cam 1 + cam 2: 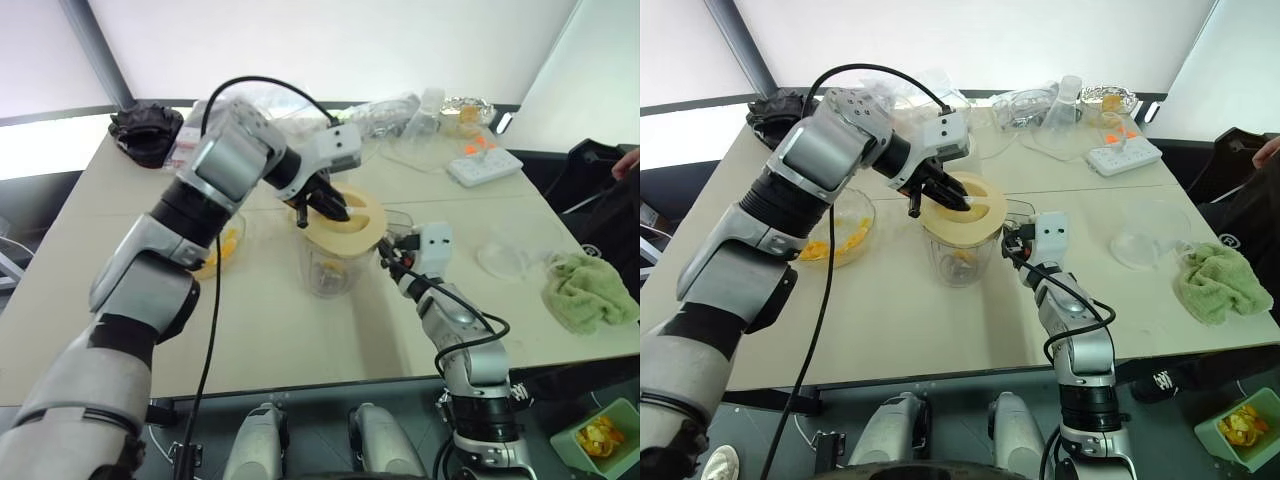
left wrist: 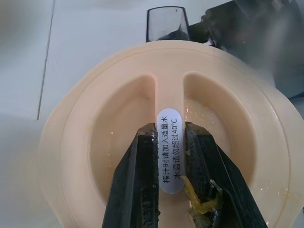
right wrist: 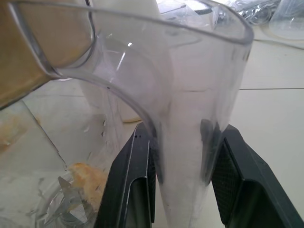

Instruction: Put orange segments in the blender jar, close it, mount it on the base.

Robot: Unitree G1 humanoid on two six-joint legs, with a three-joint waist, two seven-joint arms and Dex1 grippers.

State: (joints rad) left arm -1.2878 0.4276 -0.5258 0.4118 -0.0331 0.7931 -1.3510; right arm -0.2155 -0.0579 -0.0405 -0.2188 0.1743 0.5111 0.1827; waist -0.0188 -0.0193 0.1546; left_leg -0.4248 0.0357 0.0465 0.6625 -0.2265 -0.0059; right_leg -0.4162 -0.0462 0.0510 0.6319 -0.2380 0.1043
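Lid (image 1: 965,210) atop blender jar (image 1: 960,258)

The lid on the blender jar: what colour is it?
Cream-yellow; the lid shows best in the left wrist view.

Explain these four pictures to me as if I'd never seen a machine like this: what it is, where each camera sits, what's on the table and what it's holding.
This is a humanoid robot with two arms, each ending in a black two-fingered pincer. The two wide pictures come from cameras in its head, looking down over a pale table. The two close-ups come from cameras on its wrists.

The left pincer is shut on the raised middle ridge of a cream lid, which sits tilted on top of the clear blender jar. The right pincer grips the jar's handle, steadying it. Orange segments lie at the jar's bottom near the blade.

Also on the table: a glass bowl holding orange pieces, a green cloth, a white power strip and clear containers at the far edge.
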